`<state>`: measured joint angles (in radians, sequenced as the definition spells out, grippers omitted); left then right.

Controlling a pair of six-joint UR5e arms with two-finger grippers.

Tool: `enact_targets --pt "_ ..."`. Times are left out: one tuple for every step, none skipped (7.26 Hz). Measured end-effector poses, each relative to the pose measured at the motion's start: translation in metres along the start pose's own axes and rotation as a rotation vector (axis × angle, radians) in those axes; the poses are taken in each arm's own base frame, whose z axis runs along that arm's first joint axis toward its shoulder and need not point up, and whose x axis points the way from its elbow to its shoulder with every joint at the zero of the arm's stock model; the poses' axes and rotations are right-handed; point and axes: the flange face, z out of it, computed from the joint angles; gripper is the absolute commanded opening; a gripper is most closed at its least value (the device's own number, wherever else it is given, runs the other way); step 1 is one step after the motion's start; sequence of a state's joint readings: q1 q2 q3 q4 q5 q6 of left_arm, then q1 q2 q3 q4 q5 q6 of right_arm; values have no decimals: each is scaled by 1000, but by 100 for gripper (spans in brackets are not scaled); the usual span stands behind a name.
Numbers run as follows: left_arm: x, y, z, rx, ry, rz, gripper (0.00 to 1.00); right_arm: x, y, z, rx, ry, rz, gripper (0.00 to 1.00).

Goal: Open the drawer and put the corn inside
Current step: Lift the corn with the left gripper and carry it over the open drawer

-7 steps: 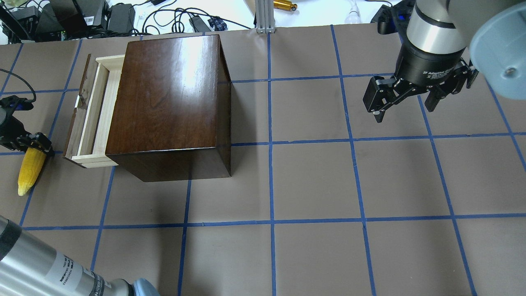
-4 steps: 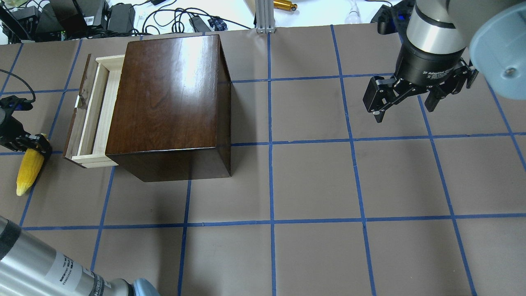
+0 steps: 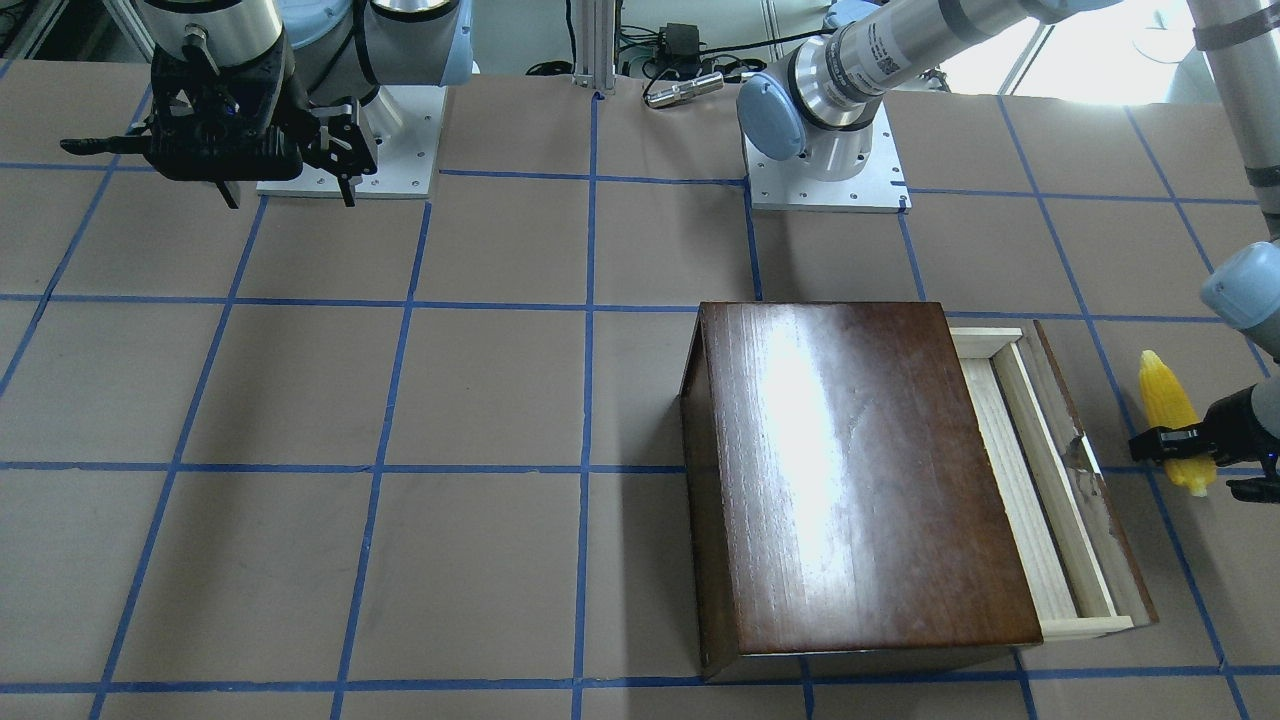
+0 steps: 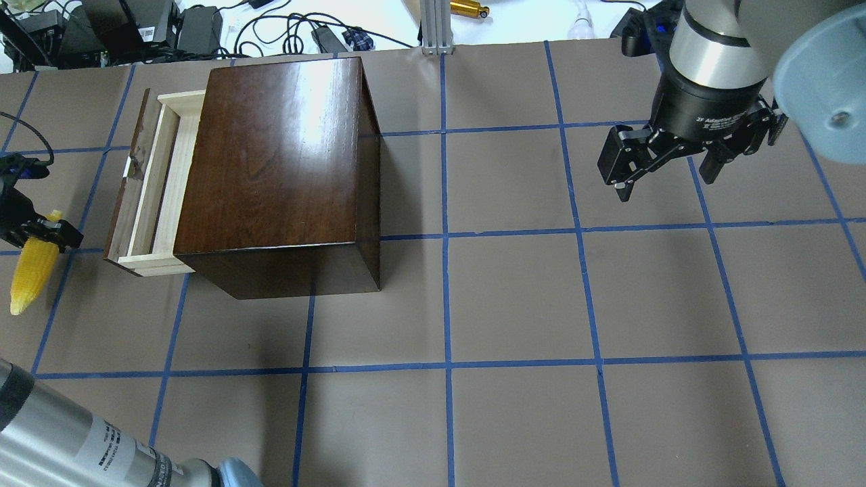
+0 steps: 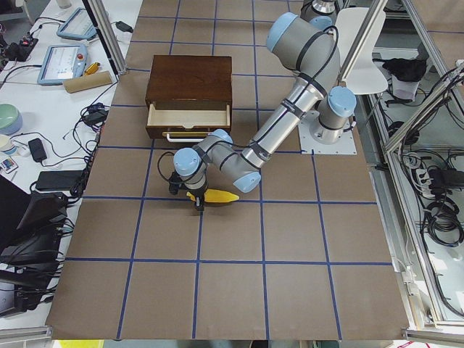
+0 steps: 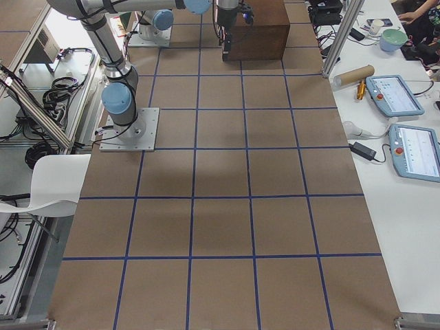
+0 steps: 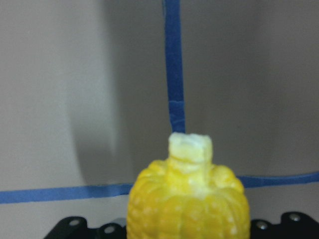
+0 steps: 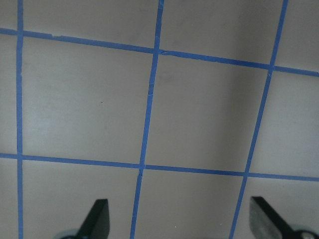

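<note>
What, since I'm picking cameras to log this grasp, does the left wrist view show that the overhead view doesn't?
Only the wrist view: the corn seen close up, with its pale stub end. Only the overhead: the partly open drawer, its box, the corn's pointed tip and the open right hand. Both: the corn gripped by the left hand, and blue tape lines on the table.

The grid-taped table (image 4: 514,297) carries a dark wooden box (image 4: 277,169).

Robot lab, taped-grid table (image 4: 514,297), teach pendants (image 6: 393,95), cables (image 5: 436,221), alu frame (image 4: 433,27)
</note>
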<state>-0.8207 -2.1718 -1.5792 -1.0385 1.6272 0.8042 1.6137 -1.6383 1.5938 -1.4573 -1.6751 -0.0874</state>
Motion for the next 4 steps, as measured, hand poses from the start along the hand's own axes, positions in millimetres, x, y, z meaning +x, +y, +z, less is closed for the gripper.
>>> enact_targets --pt "0 0 1 0 1 1 22 0 0 0 0 0 0 100" --pt "0 0 0 1 2 1 22 0 0 0 0 0 1 100" --pt "-1 0 -3 5 -2 -1 21 0 0 0 0 0 1 100" --pt "-1 1 -15 17 -16 -2 21 0 0 0 -1 0 1 100"
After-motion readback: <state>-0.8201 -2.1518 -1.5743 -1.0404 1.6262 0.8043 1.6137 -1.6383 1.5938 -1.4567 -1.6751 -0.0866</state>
